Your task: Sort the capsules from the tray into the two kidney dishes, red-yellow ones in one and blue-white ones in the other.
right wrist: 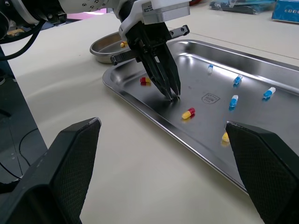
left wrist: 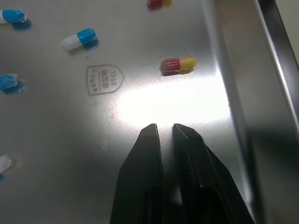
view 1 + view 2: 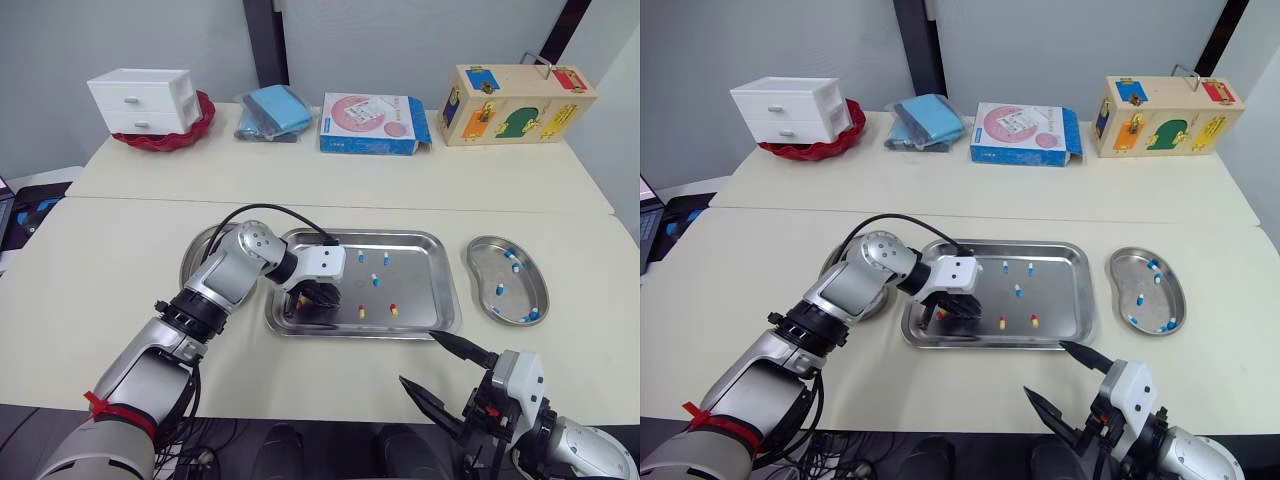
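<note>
A steel tray (image 3: 420,290) holds several capsules: blue-white ones (image 3: 375,280) toward the back, red-yellow ones (image 3: 362,311) near the front. My left gripper (image 2: 164,129) is shut with nothing in it, its tips just above the tray floor. A red-yellow capsule (image 2: 178,64) lies a little beyond the tips, and another red-yellow capsule (image 1: 145,80) lies behind the fingers. The left kidney dish (image 1: 100,44) holds a red-yellow capsule (image 1: 124,44). Several blue-white capsules lie in the right kidney dish (image 3: 520,295). My right gripper (image 3: 445,375) hangs open near the table's front edge.
On the far table stand a white drawer unit (image 3: 145,100) in a red bowl, a blue cloth bundle (image 3: 272,112), a flat box (image 3: 372,124) and a wooden latch box (image 3: 515,103). The left arm's cable arches over the tray's left end.
</note>
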You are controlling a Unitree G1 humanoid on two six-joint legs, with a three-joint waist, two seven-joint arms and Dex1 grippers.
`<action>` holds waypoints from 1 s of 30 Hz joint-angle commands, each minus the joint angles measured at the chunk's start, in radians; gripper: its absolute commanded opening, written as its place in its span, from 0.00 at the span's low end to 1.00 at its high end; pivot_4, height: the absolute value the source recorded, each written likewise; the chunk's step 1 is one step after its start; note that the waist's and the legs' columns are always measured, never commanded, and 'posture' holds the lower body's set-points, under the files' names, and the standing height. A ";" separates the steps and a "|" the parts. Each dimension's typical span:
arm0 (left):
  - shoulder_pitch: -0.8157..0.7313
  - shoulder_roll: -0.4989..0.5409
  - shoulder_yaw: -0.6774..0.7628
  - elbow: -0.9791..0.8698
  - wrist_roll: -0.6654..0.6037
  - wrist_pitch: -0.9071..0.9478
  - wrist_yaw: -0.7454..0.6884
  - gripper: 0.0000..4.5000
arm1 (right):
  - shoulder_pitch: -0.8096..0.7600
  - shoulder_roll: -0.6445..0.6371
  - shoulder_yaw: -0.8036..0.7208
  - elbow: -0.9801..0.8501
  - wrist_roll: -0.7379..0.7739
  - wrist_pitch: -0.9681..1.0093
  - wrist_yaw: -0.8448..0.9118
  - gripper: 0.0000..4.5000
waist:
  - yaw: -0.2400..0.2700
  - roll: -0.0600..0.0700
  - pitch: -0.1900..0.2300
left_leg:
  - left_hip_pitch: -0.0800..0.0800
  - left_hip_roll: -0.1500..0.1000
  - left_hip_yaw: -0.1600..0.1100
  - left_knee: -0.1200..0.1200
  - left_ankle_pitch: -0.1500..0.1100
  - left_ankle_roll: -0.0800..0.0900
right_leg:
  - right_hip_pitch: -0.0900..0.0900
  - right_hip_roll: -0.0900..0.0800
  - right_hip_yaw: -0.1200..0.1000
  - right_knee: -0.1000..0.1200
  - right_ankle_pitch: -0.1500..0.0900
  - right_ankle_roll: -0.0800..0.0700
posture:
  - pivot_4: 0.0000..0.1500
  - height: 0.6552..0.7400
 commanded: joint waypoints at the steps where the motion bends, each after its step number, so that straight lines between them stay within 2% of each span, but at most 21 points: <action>1: 0.012 0.002 -0.009 0.000 0.018 -0.001 0.000 0.11 | -0.002 0.000 0.000 -0.013 0.001 -0.023 -0.001 1.00 | 0.000 0.000 0.000 | 0.000 0.000 0.000 0.000 0.000 0.000 | 0.000 0.000 0.000 0.000 0.000 0.000 | 1.00 1.00; 5: 0.010 0.001 0.008 -0.011 -0.002 0.013 -0.002 0.11 | -0.007 0.001 0.006 -0.016 -0.002 -0.019 -0.004 1.00 | 0.000 0.000 0.000 | 0.000 0.000 0.000 0.000 0.000 0.000 | 0.000 0.000 0.000 0.000 0.000 0.000 | 1.00 1.00; 10: -0.001 0.049 0.119 -0.137 -0.121 0.174 -0.033 0.11 | -0.004 0.005 0.011 -0.021 -0.007 -0.021 -0.010 1.00 | -0.002 0.000 0.000 | -0.001 0.000 0.000 0.000 0.000 0.000 | -0.001 0.000 0.000 0.000 0.000 0.000 | 1.00 1.00; 15: 0.013 0.143 0.201 -0.257 -0.206 0.334 -0.039 0.45 | -0.018 0.007 0.028 -0.015 -0.013 -0.020 -0.011 1.00 | -0.001 0.000 0.000 | -0.001 0.000 0.000 0.000 0.000 0.000 | -0.001 0.000 0.000 0.000 0.000 0.000 | 1.00 1.00; 18: 0.049 0.224 0.211 -0.308 -0.192 0.393 -0.014 0.66 | -0.030 0.003 0.028 -0.008 -0.008 -0.020 -0.008 1.00 | -0.002 0.000 0.000 | -0.001 0.000 0.000 0.000 0.000 0.000 | -0.001 0.000 0.000 0.000 0.000 0.000 | 1.00 1.00; 22: 0.111 0.285 0.186 -0.372 -0.187 0.435 0.007 0.95 | -0.039 0.001 0.029 0.002 -0.006 -0.022 -0.003 1.00 | -0.001 0.000 0.000 | 0.000 0.000 0.000 0.000 0.000 0.000 | -0.001 0.000 0.000 0.000 0.000 0.000 | 1.00 1.00; 23: 0.124 0.292 0.180 -0.385 -0.186 0.442 0.012 1.00 | -0.042 0.001 0.030 0.004 -0.006 -0.023 -0.002 1.00 | 0.000 0.000 0.000 | -0.001 0.000 0.000 0.000 0.000 0.000 | -0.001 0.000 0.000 0.000 0.000 0.000 | 1.00 1.00; 30: 0.148 0.262 0.112 -0.371 -0.128 0.403 0.083 1.00 | -0.058 0.003 0.036 0.020 -0.006 -0.027 0.010 1.00 | 0.005 0.000 0.000 | -0.001 0.000 0.000 0.000 0.000 0.000 | -0.001 0.000 0.000 0.000 0.000 0.000 | 1.00 1.00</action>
